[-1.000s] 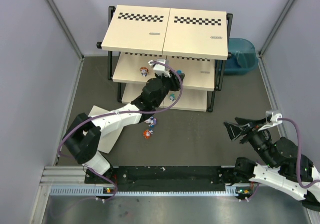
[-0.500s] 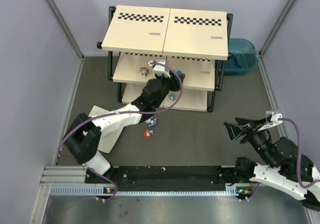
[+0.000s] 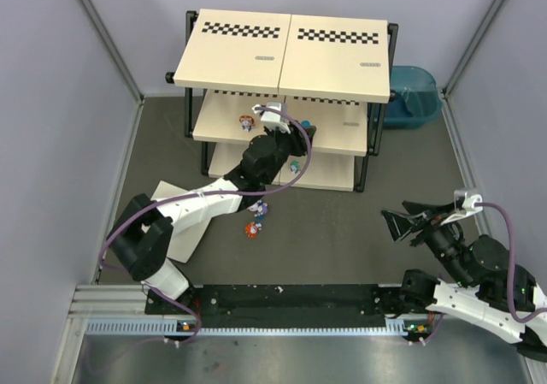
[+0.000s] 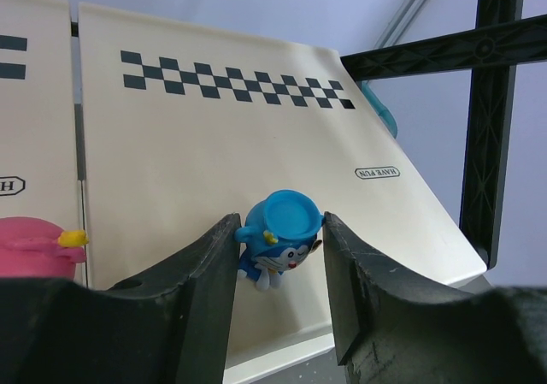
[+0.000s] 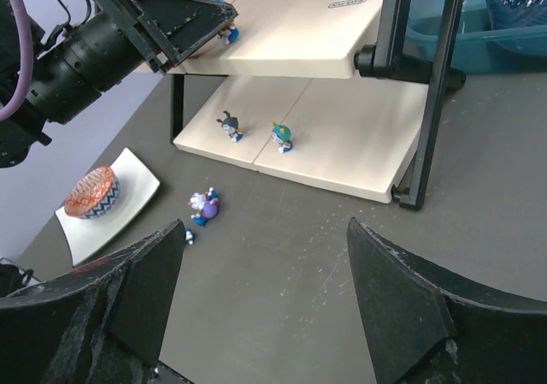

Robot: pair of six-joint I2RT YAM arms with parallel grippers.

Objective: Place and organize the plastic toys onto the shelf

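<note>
Where the left arm extends into the shelf [image 3: 282, 55], the left gripper [image 4: 280, 223] sits at the middle tier. Its fingers [image 4: 209, 290] bracket a blue toy [image 4: 278, 249] and touch the toy's cap on both sides, forming a pinch. The blue toy stands feet down on the plain part of the right-hand middle board. A pink toy [image 4: 34, 245] stands to the left on the same tier, partly hidden behind a finger.

Right gripper [image 5: 263, 230]: spread wide, holding nothing, high over the floor [image 5: 299, 256], well apart from the shelf.

Bottom tier: a dark-headed toy [image 5: 229, 126] and a teal-headed toy [image 5: 281, 136] stand upright, near each other by the front edge.

Floor: a purple toy [image 5: 205, 204] lies in front of the shelf. A half-hidden toy [image 5: 186, 234] lies just beside it, mostly covered by a right finger. An orange bowl [image 5: 92, 192] rests on a white tray [image 5: 137, 179]. A tub [image 3: 414, 93] stands right of the shelf.
</note>
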